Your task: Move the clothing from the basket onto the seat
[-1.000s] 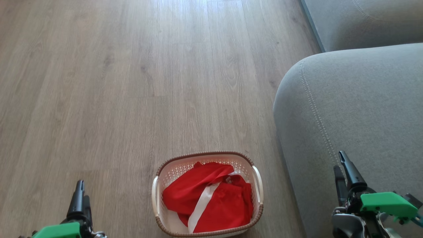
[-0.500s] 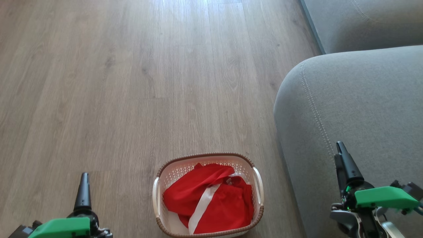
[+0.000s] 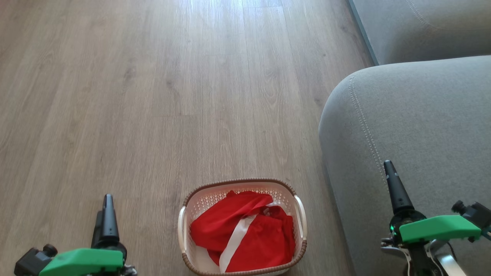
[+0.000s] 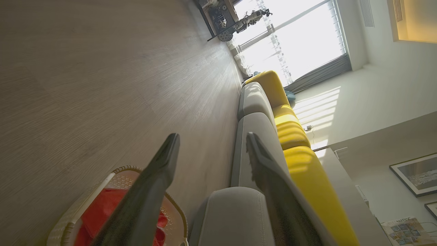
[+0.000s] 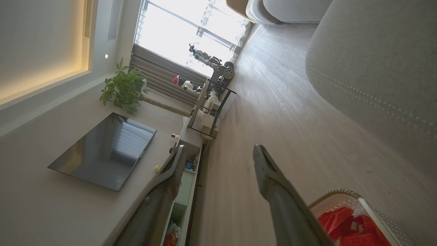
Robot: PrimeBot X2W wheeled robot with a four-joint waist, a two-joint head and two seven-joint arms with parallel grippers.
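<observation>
Filling basket (image 3: 238, 180): red clothing (image 3: 264, 241), perhaps two pieces; left claw (image 4: 211, 138), right claw (image 5: 219, 148) spread.

Dark tapered fingers (image 3: 397, 191) on left pincer (image 4: 212, 136), right pincer (image 5: 219, 147); green housings (image 3: 439, 228) (black knobs (image 3: 458, 207))

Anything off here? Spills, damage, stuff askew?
Nothing stands out. The small white perforated plastic basket with a brown rim stands upright on the wood-plank floor beside the light grey fabric sofa, with the bright red shiny clothing bunched inside it, none over the rim. The left gripper and the right gripper are open and empty.
</observation>
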